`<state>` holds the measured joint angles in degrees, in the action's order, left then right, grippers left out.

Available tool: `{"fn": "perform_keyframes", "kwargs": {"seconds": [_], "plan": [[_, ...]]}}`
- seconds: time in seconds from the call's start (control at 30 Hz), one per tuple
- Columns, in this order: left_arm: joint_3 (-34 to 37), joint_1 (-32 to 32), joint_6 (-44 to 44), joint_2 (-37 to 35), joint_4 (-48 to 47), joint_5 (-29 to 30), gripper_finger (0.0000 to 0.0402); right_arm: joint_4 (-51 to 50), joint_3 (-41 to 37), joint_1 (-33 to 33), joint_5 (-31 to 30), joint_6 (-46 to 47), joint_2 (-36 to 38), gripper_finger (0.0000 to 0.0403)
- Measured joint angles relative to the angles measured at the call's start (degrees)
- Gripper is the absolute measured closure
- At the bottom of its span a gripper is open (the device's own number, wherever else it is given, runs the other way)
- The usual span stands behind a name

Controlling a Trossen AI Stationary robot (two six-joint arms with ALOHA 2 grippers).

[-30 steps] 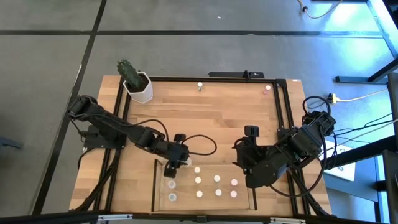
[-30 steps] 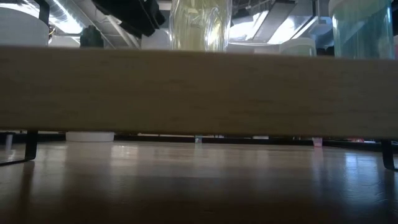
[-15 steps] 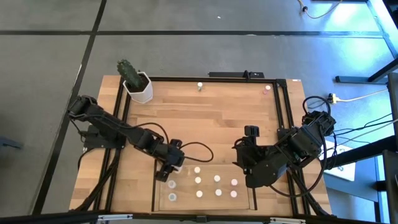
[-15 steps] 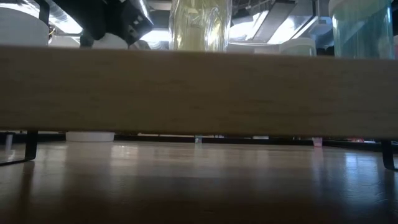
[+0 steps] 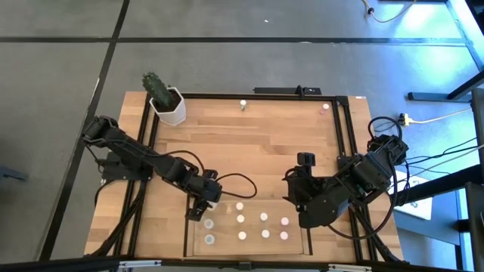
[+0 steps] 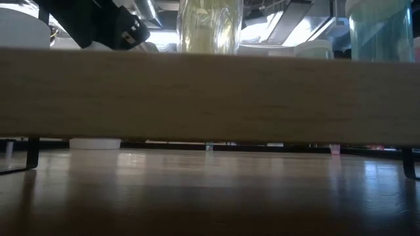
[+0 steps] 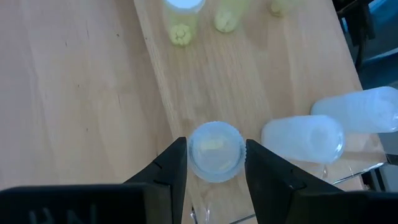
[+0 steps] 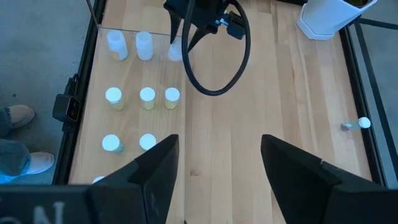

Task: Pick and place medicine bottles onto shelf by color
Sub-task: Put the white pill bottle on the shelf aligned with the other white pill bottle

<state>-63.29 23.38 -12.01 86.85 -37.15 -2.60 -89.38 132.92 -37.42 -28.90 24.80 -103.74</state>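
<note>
A clear-grey medicine bottle [image 7: 216,151] is seen cap-up between the two dark fingers [image 7: 169,169] of the left hand [image 5: 203,198], at the left end of the shelf [image 5: 187,227] near the bench's front edge. The fingers stand partly spread on either side of the cap and grip it. The bottle's long axis runs upright, straight toward the wrist camera, and the fingers already hold it. Two more clear-grey bottles [image 7: 303,138] stand just beside it along the shelf's clear wall, leaving little room on that side, while bare wood lies open on the other. Rows of white and yellowish bottles [image 5: 241,218] fill the middle of the shelf, with pinkish ones [image 5: 285,222] toward its right end. The right hand [image 5: 305,202] is held spread and empty near the shelf's right end, farther from this bottle. A white cactus pot [image 5: 169,106] is set at the bench's far left corner.
</note>
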Motion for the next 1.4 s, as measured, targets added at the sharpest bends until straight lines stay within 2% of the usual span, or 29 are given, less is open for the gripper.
{"fn": "perform_keyframes", "kwargs": {"seconds": [1.4], "plan": [[-0.02, -0.09, -1.38, -0.01, 0.25, 1.75, 0.0280, 0.02, 0.00, 0.00, 0.24, 0.22, 0.00, 0.0173]]}}
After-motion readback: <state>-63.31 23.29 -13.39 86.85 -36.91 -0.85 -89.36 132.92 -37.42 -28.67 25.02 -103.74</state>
